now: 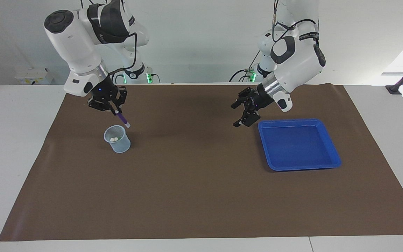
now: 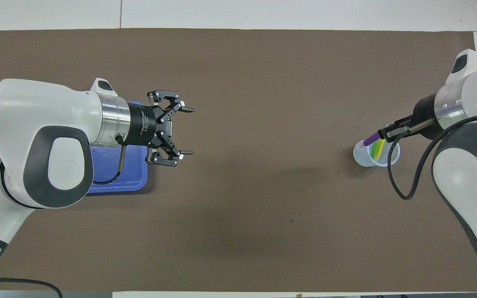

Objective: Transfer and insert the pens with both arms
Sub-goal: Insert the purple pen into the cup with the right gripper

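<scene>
Insertion step: right gripper (image 1: 114, 111) clenches purple pen (image 1: 122, 119) over cup (image 1: 117, 139) (two pens inside); needs lowering. Left gripper (image 1: 244, 112) waits, released.

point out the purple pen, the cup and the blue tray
purple pen (image 1: 122, 119), facing view, on its purple barrel
cup (image 1: 121, 145), facing view, on its outer wall
blue tray (image 1: 333, 148), facing view, on its rim

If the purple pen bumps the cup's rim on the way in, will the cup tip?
Possibly. The cup looks thin, translucent and light, so a sideways knock from the purple pen might shift it. Its tapered base suggests tipping. The two pens inside add little weight.
</scene>
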`<state>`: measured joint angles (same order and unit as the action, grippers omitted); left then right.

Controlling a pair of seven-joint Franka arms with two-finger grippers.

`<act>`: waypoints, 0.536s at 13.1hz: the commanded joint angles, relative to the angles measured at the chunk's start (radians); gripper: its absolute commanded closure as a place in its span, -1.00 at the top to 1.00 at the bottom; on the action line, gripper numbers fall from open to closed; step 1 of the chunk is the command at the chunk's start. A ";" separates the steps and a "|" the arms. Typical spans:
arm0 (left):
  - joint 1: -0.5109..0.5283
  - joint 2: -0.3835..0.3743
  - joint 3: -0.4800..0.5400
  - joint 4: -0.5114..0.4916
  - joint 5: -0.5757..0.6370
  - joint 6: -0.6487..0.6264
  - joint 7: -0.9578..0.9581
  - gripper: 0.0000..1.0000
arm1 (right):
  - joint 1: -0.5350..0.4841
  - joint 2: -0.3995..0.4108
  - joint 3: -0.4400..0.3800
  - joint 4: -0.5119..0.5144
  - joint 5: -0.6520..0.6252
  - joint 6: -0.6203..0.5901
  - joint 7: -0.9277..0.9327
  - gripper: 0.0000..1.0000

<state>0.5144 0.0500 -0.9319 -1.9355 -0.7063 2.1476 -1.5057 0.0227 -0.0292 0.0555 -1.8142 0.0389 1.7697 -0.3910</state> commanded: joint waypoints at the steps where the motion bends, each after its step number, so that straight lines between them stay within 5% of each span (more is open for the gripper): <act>1: 0.010 -0.030 0.005 -0.005 -0.019 0.005 0.013 1.00 | -0.035 -0.050 0.013 -0.120 -0.056 0.057 -0.092 -1.00; 7: 0.007 -0.035 0.014 -0.003 -0.016 0.005 0.016 1.00 | -0.049 -0.063 0.017 -0.273 -0.134 0.244 -0.239 -1.00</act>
<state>0.5231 0.0487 -0.9285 -1.9295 -0.7063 2.1494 -1.5053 -0.0191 -0.0558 0.0589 -2.0271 -0.0735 1.9764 -0.6041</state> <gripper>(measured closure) 0.000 0.824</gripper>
